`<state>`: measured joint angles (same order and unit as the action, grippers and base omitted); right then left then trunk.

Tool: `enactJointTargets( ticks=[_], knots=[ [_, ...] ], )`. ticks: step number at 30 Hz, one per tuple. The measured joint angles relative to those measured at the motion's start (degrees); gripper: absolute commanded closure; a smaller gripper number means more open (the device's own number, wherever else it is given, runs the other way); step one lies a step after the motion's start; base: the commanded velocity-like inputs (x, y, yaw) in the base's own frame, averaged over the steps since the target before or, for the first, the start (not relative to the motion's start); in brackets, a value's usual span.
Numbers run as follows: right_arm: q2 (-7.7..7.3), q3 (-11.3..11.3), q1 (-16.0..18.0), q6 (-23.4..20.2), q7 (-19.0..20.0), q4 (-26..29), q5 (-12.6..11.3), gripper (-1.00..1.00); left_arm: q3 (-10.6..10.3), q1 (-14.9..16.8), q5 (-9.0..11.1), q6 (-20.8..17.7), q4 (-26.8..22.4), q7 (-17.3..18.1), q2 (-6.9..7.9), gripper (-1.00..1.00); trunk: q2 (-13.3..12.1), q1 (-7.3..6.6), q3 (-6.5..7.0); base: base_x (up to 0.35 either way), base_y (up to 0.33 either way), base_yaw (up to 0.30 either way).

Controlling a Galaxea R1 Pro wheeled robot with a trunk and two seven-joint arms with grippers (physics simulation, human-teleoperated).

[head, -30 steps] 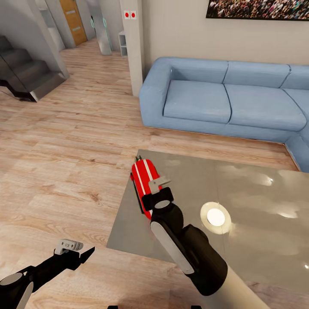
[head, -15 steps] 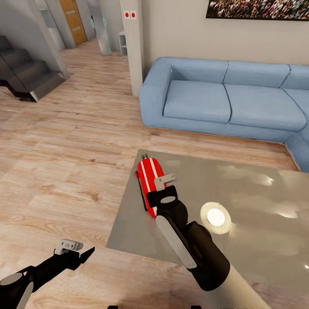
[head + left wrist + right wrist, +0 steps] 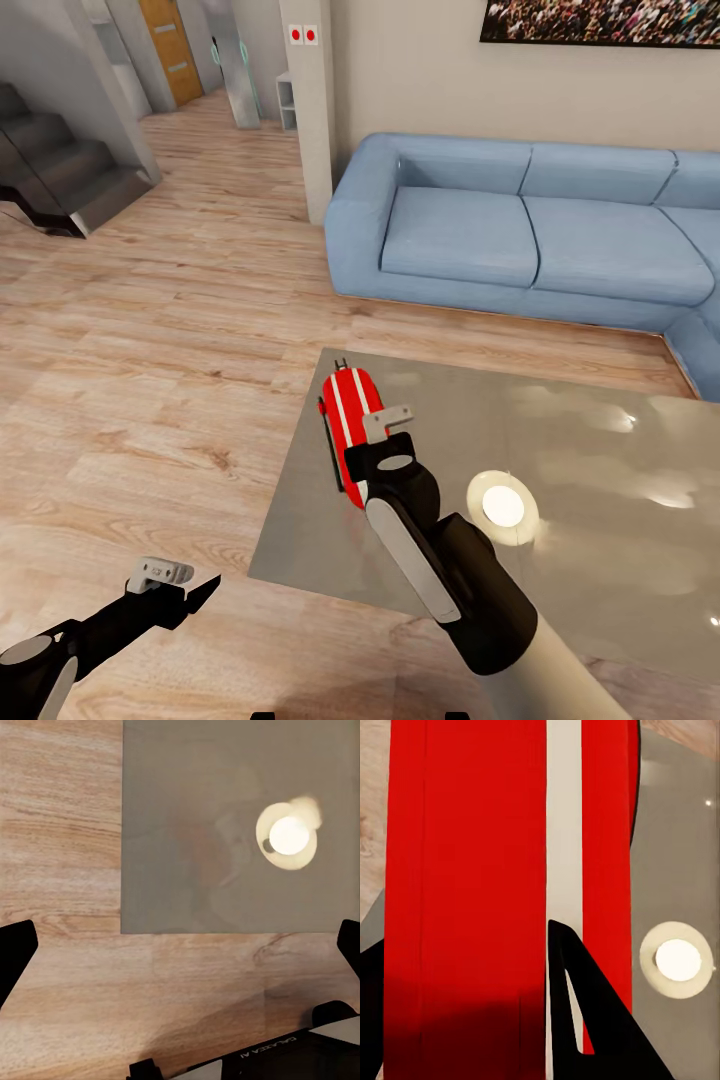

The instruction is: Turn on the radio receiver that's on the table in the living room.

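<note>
I am holding the right gripper (image 3: pixel 388 428) right over the radio (image 3: pixel 350 420), which is held up in the air above the table's (image 3: pixel 600 500) left part, long axis running near to far. In the right wrist view one finger (image 3: pixel 585 1012) is lying across its striped face, fingers spread and gripping the radio. The left gripper (image 3: pixel 180 590) is hanging open over the floor (image 3: pixel 150 380), well apart (so the right arm is nearer). No containers are showing.
</note>
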<state>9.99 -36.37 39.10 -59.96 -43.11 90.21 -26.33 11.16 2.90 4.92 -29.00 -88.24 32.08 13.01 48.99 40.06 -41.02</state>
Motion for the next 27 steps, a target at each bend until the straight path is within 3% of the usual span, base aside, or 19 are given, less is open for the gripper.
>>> enactJointTargets(
  ticks=[4,6,8,11,15,19,23,27],
  knots=[
    [0.0,-0.18,0.0,0.11,-1.06,-0.03,0.7,1.0,0.0,0.0,0.0,-0.06,0.0,0.02,0.02,-1.0,0.0,0.0,0.0,0.0,0.0,0.0],
    [0.0,-0.41,0.0,0.15,-2.52,-0.04,2.25,1.0,0.0,0.0,0.02,-0.07,0.0,0.31,0.05,-1.0,0.0,0.0,0.0,0.0,0.0,0.0],
    [0.0,-0.62,0.01,0.22,-4.67,-0.04,4.95,1.0,0.0,0.02,0.25,-0.08,-0.04,1.35,0.08,-1.0,0.0,0.0,0.0,0.0,0.0,0.0],
    [-0.01,-1.02,0.0,-0.04,-7.68,-0.16,11.55,1.0,0.12,0.6,1.61,-0.33,-0.08,4.23,0.15,-1.0,0.0,0.0,0.0,0.0,0.0,0.0],
    [0.0,-5.35,0.01,0.2,-9.68,-0.49,20.84,1.0,0.46,2.18,5.85,-1.04,-0.03,9.03,0.68,-1.0,0.0,0.0,0.0,0.0,0.0,0.0],
    [-0.34,-10.81,0.0,1.74,-10.45,-3.09,30.88,1.0,0.58,5.02,11.04,-4.51,-0.05,11.24,3.02,-1.0,0.0,0.0,0.0,0.0,0.0,0.0],
    [-1.22,-13.07,-0.01,3.41,-10.93,-8.76,36.06,1.0,0.61,7.42,15.37,-7.84,-0.07,12.71,5.31,-1.0,0.0,0.0,0.0,0.0,0.0,0.0],
    [-1.41,-15.34,-0.01,6.48,-12.41,-14.08,38.09,1.0,0.61,9.91,20.62,-10.06,-0.02,14.14,7.67,-1.0,0.0,0.0,0.0,0.0,0.0,0.0]
  ],
)
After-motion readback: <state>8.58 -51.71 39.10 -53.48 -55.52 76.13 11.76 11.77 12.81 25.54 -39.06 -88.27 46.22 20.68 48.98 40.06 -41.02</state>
